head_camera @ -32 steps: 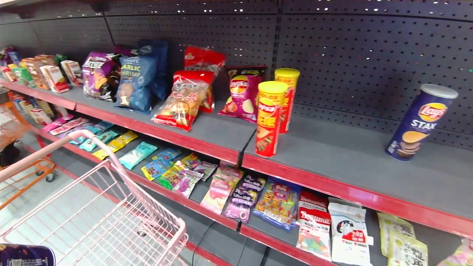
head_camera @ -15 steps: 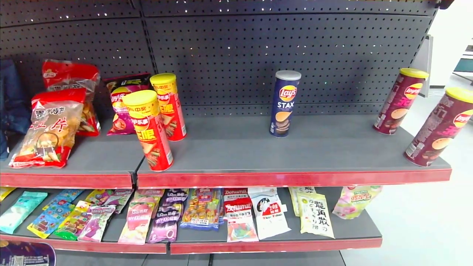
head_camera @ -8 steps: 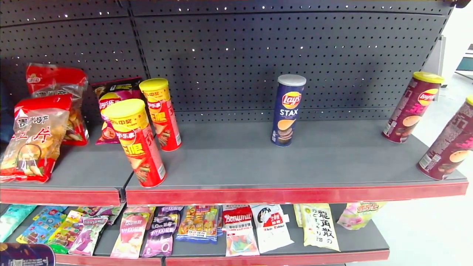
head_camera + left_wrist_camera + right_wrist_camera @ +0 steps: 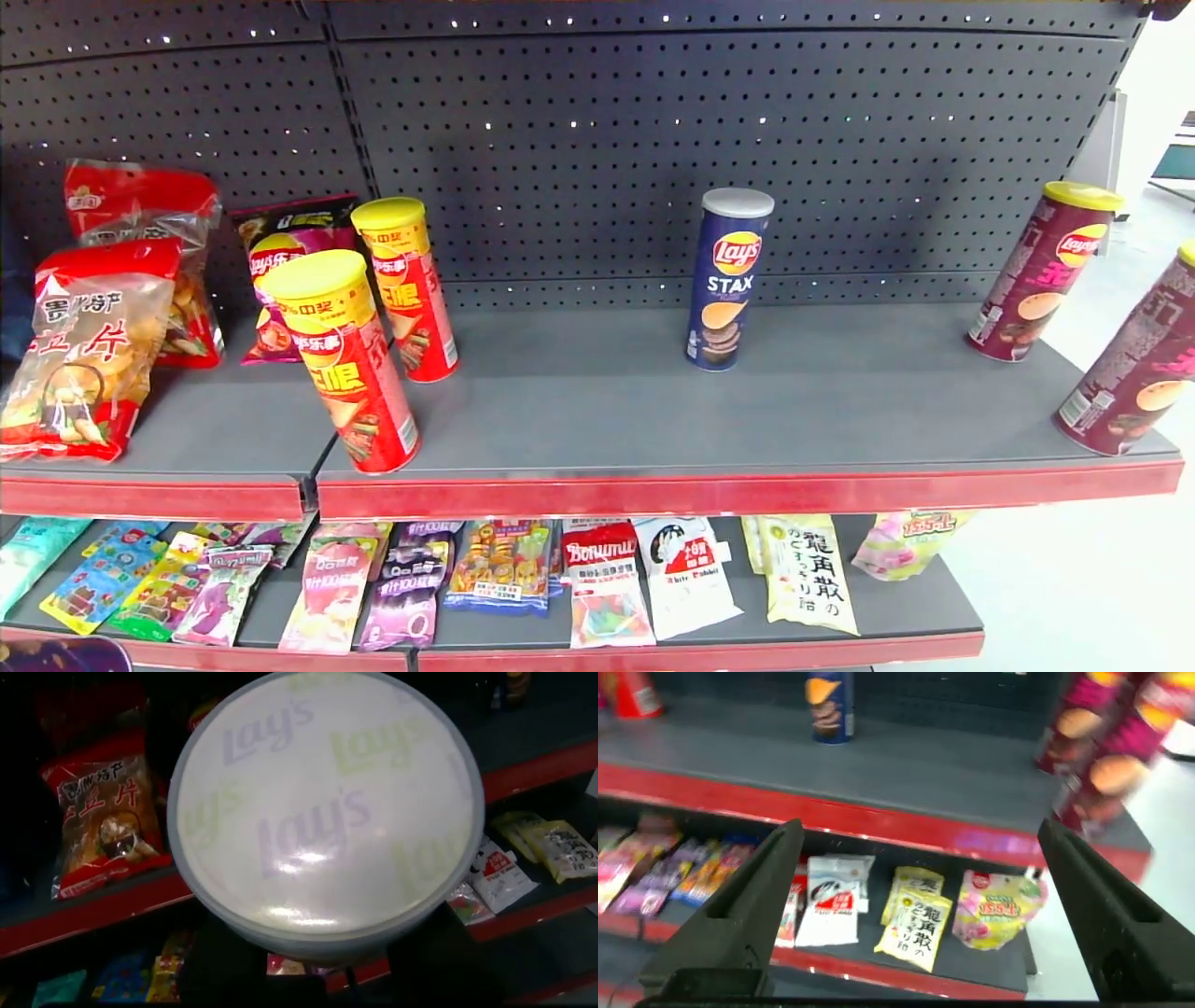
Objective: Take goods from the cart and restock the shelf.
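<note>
A chip can with a pale printed lid (image 4: 322, 812) sits right in front of the left wrist camera, held in my left gripper, whose fingers are hidden behind it. A dark sliver of this can (image 4: 56, 655) peeks in at the head view's lower left corner. On the grey shelf (image 4: 653, 411) stand a blue chip can (image 4: 728, 280), two red cans (image 4: 345, 359) and two maroon cans (image 4: 1036, 271). My right gripper (image 4: 920, 924) hangs open and empty in front of the shelf's red edge, below the blue can (image 4: 829, 705).
Snack bags (image 4: 84, 355) lie at the shelf's left end. The lower shelf (image 4: 709, 644) carries several flat candy packets (image 4: 597, 579). Bare grey shelf runs between the red cans and the maroon ones. Pegboard backs the shelf, and open floor lies to the right.
The camera has swung right, away from the pink cart, along the shelf, and has held nearly still for the last half second. The held can shows slightly lower in the corner.
</note>
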`<state>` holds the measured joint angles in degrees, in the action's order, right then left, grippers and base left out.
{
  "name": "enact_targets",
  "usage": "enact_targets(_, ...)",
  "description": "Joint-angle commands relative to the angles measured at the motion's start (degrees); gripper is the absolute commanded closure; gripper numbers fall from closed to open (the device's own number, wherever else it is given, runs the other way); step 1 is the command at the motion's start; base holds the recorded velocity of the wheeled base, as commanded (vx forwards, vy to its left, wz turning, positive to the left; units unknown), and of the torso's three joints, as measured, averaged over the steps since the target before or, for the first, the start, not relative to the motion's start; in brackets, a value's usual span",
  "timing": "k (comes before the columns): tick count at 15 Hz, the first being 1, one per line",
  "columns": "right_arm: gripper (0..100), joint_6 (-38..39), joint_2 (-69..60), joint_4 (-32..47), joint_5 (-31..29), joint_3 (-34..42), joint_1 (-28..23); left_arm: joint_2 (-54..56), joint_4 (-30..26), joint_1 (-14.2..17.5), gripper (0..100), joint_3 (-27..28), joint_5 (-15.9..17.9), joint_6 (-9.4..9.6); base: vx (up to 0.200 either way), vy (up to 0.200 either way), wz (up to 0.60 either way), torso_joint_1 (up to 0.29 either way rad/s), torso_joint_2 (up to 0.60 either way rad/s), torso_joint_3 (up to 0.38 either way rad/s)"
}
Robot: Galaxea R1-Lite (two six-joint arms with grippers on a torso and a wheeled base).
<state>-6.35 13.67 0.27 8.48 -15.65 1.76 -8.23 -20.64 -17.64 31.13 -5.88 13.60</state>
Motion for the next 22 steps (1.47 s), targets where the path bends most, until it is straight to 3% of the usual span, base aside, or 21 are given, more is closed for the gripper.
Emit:
enact_targets(1, 0, -4.90, 35.03, -6.07, 5.84, -14.14, 5.19, 0.58, 0.07, 0.15, 100, -0.64, -0.28, -0.07, 0.000, 0.000, 0.00, 0.000, 0.00, 0.000)
enact_targets(5, 0, -2.53, 62.80, -29.18, 5.84, -20.38, 10.46, 0.76, 0.25, 0.24, 100, -0.46, -2.74, -0.07, 0.000, 0.000, 0.00, 0.000, 0.00, 0.000)
enact_targets(6, 0, -2.44, 65.61, -29.27, 6.02, -22.32, 10.55, 0.67, 0.25, 0.33, 100, -0.20, -3.09, -0.07, 0.000, 0.000, 0.00, 0.000, 0.00, 0.000)
enact_targets(8, 0, -1.65, 76.16, -29.80, 9.18, -29.44, 10.90, 0.58, 0.25, 0.24, 100, 0.33, -7.13, -0.07, 0.000, 0.000, 0.00, 0.000, 0.00, 0.000)
enact_targets(11, 0, -1.38, 85.21, -31.47, 9.71, -36.99, 10.64, -0.56, 0.25, 0.24, 100, 1.56, -8.54, -0.07, 0.000, 0.000, 0.00, 0.000, 0.00, 0.000)
enact_targets(22, 0, -0.15, 97.43, -31.65, 9.71, -53.25, 13.98, -1.79, 0.07, 0.24, 100, 0.68, -9.50, -0.16, 0.000, 0.000, 0.00, 0.000, 0.00, 0.000)
